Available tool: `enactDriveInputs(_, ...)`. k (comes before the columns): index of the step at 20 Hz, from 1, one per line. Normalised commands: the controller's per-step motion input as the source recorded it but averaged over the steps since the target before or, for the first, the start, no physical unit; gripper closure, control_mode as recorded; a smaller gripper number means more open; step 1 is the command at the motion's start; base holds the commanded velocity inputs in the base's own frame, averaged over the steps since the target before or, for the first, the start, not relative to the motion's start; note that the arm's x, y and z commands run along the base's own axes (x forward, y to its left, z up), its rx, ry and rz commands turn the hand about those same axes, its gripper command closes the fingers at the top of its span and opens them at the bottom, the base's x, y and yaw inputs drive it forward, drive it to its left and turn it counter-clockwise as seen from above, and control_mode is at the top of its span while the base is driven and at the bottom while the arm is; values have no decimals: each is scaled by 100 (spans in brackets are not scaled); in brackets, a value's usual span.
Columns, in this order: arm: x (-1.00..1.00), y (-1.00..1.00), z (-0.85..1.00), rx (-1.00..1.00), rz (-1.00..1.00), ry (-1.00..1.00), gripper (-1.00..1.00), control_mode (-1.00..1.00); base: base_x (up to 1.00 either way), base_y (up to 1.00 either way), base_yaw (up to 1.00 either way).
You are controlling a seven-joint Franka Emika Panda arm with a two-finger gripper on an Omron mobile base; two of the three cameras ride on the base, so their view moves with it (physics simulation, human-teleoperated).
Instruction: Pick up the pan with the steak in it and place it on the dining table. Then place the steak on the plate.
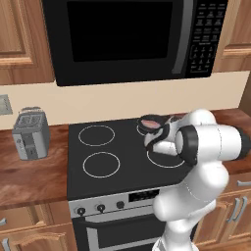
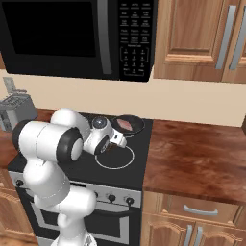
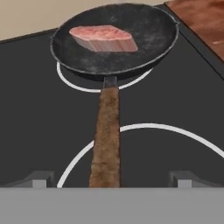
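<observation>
**Pan's on the back burner, jaws wide open over the handle**

Kitchen setup first: black glass stovetop (image 1: 117, 157) set into a reddish-brown wooden counter (image 1: 29, 176), with a black microwave (image 1: 132, 39) hanging above and wooden cabinets on both sides. From the left base view, a silver toaster (image 1: 30, 133) sits on the counter near the stovetop's left edge. The white arm (image 1: 201, 162) leans in over the stovetop's right side, and behind it you can just make out the pan (image 1: 153, 122) at the back right corner of the stovetop, with a bit of the pinkish steak (image 1: 153, 124) showing inside. Most of the hand is hidden by the arm here.

Right base view is clearer. The pan (image 2: 129, 125) sits on the back right burner, close to the stovetop's right edge, and the steak (image 2: 125, 125) lies flat in it. The gripper (image 2: 116, 142) is just in front of the pan, low over the front right burner ring (image 2: 115, 158).

Hand view looks straight along the brown wooden handle (image 3: 106, 135), which runs from the pan (image 3: 144, 39) down between the two fingertips (image 3: 37, 179). Jaws are spread far apart, one on each side of the handle, not touching it. The steak (image 3: 103, 38) rests near the middle of the pan, slightly to the left.
</observation>
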Motion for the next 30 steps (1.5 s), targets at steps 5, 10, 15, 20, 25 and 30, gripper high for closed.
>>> enactDriveInputs(5,24,0,-34,5,-6,1,-100,-100,0,0,0)
enactDriveInputs(10,23,0,-35,5,-5,2,-100,-100,0,0,0)
enactDriveInputs(15,16,0,-28,3,-3,1,100,-100,0,0,0)
enactDriveInputs(20,0,0,6,0,-1,0,100,-100,0,0,0)
enactDriveInputs(25,-5,1,73,0,-2,3,100,-100,0,0,0)
enactDriveInputs(30,-43,12,100,-1,6,3,100,-100,0,0,0)
